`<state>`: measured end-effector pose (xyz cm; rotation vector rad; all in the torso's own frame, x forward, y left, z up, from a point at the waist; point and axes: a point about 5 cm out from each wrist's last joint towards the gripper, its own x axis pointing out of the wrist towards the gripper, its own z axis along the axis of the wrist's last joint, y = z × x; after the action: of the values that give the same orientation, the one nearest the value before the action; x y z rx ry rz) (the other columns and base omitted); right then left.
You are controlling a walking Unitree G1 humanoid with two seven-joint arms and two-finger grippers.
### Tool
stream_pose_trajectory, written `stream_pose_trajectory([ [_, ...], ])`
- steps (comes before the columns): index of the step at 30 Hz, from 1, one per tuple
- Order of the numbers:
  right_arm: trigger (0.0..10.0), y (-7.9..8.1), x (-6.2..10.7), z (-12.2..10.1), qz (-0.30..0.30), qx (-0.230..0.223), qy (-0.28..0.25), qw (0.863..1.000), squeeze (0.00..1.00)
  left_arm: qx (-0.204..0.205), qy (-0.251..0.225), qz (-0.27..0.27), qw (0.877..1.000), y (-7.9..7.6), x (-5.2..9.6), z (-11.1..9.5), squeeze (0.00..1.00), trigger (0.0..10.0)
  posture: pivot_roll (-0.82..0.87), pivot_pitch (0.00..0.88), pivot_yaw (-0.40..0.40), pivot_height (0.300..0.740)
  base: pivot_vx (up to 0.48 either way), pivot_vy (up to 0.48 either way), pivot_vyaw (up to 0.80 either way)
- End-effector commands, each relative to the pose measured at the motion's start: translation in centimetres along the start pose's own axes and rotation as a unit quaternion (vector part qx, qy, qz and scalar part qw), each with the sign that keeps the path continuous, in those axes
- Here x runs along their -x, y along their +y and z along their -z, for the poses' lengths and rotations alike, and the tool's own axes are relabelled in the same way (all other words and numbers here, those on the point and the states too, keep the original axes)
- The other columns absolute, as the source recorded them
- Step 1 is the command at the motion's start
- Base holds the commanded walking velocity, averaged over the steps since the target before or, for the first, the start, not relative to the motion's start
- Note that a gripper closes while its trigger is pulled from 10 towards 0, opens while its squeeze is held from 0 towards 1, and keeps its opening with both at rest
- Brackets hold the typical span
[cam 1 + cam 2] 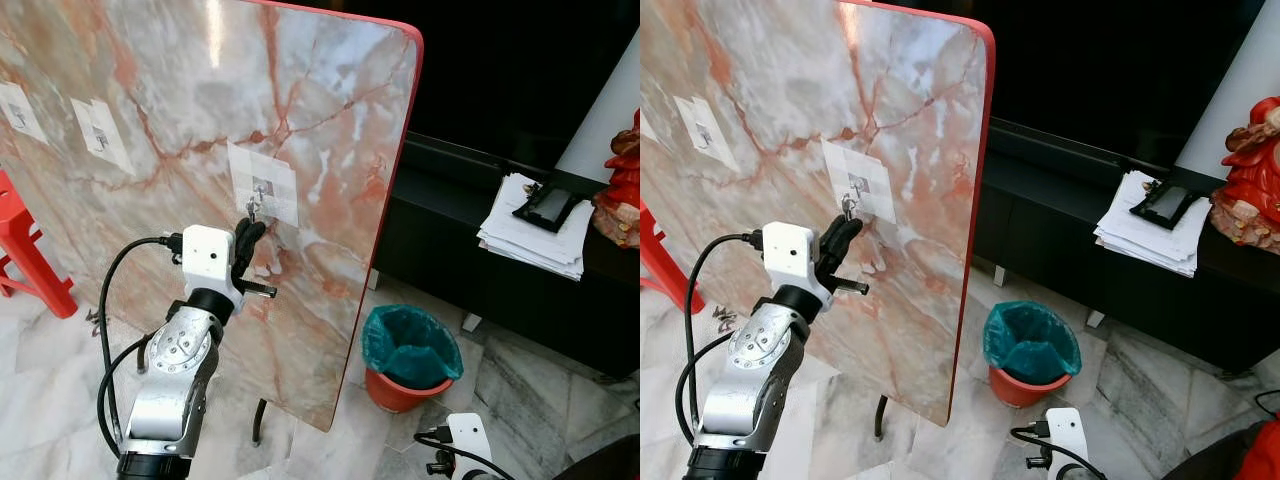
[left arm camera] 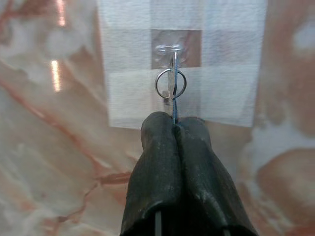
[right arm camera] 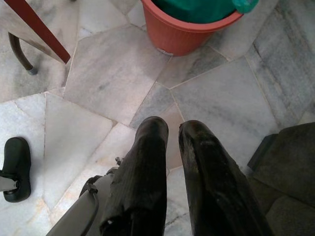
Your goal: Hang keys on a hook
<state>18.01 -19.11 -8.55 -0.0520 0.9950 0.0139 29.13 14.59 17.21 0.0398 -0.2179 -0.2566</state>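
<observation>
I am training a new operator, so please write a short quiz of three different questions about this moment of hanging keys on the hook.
1. True or false: the left gripper is shut on the key ring.
2. Where is the key ring compared with the clear hook? A) lying on the floor B) right at the hook, on the marble board C) inside the orange bin
3. What is under the right gripper?

Key
1. False; the fingers are pressed together on the keys.
2. B.
3. The stone-tiled floor, with the orange bin close by.
</observation>
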Motion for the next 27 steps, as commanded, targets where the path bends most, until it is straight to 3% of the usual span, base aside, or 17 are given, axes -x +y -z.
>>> stream_pose_trajectory([
  [1,10.0,-0.26,0.01,-0.11,0.002,0.004,0.000,1.000,0.00,0.001,0.011,0.020,1.000,-0.36,-0.28,0.15,0.00,10.0,-0.05,0.000,-0.075,0.740,0.000,0.000,0.00],
  [27,10.0,-0.25,0.01,-0.13,0.000,0.004,0.000,1.000,0.00,0.007,0.011,0.042,0.999,-0.49,-0.29,-0.40,0.00,10.0,-0.05,0.000,-0.076,0.740,0.000,0.000,0.00],
])
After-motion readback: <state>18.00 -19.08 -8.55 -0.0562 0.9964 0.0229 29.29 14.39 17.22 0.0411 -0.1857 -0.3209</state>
